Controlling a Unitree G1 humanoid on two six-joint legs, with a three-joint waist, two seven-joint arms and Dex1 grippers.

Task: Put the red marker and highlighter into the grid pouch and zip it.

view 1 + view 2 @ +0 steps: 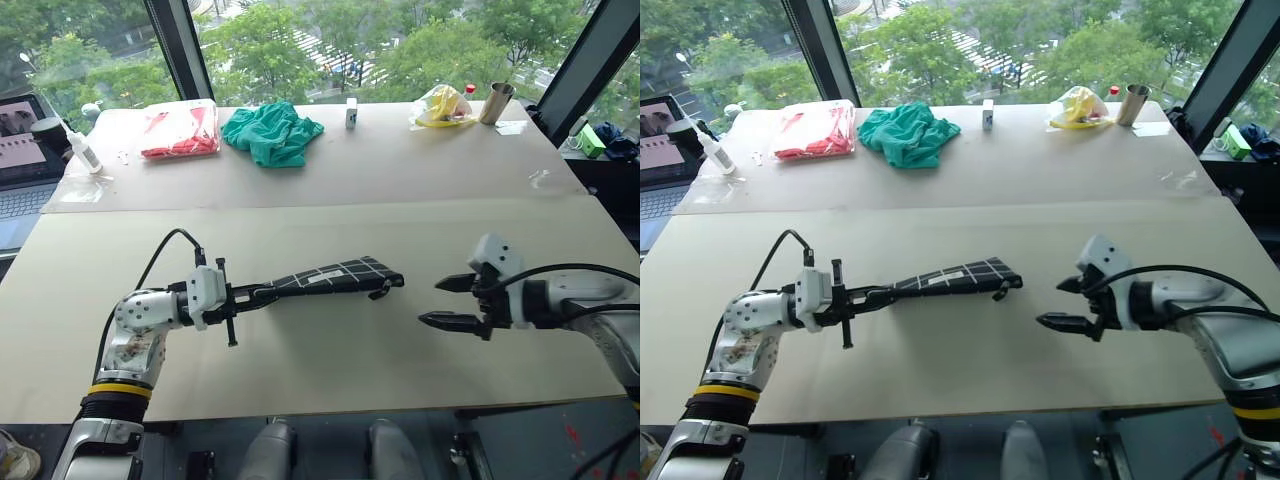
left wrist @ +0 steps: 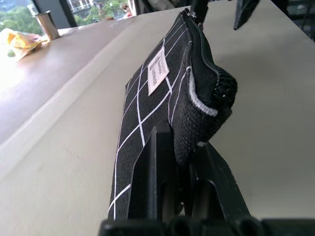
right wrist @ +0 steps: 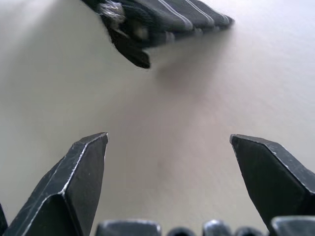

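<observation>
Pouch [image 1: 335,275] sits left of centre in the head view, a black bag with white grid lines stretched level above the pale table [image 1: 330,345]. Its left end is pinched in the left gripper [image 1: 258,293], whose fingers are closed tight on the fabric. In the left wrist view the two fingers [image 2: 157,187] clamp the pouch's near corner, and the white label [image 2: 157,72] and the zipper line run away from the camera. The zipper pull [image 1: 381,290] hangs at the pouch's right end, toward the middle of the frame.

Right gripper [image 1: 452,302] is at the right of centre, apart from the pouch, with a gap of bare table between them. Its fingers stand wide and hold nothing. In the right wrist view both fingertips [image 3: 86,167] spread across the lower frame, with the pouch's end and pull in the upper left.

Along the far side of the table, in the upper frame, lie a clear bag of red items [image 1: 182,130], a teal cloth [image 1: 272,133], a yellow bag [image 1: 440,105] and a metal cup [image 1: 495,102].
</observation>
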